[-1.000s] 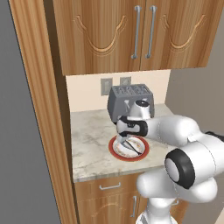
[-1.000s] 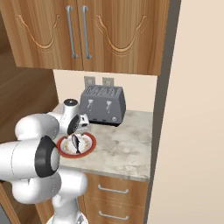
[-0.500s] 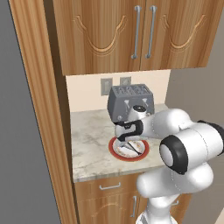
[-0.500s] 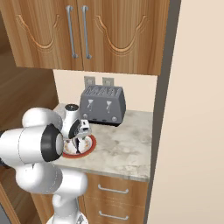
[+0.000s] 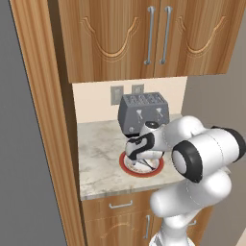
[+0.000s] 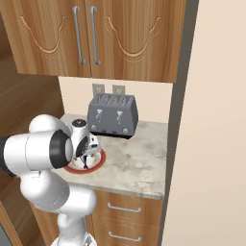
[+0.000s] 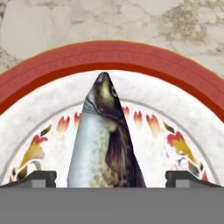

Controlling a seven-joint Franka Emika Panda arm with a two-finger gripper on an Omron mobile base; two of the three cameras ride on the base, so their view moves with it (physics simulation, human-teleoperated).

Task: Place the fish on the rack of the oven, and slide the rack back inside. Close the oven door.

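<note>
**Wide jaws straddle a slippery catch**

Marble counter (image 5: 98, 151), red-rimmed plate (image 7: 113, 54), and the fish (image 7: 103, 144) lies on it between the gripper (image 7: 109, 177)'s spread fingertips. If they close off-centre, that tapered body could squirt free or drag the plate.

The fish (image 7: 105, 144) lies flat on a white plate (image 7: 52, 109) with a red rim. It is silver-grey with a dark back, and its pointed head with a small eye points away from the jaws. Its body sits right between the two open jaws, one tip on each side, not touching it.
</note>
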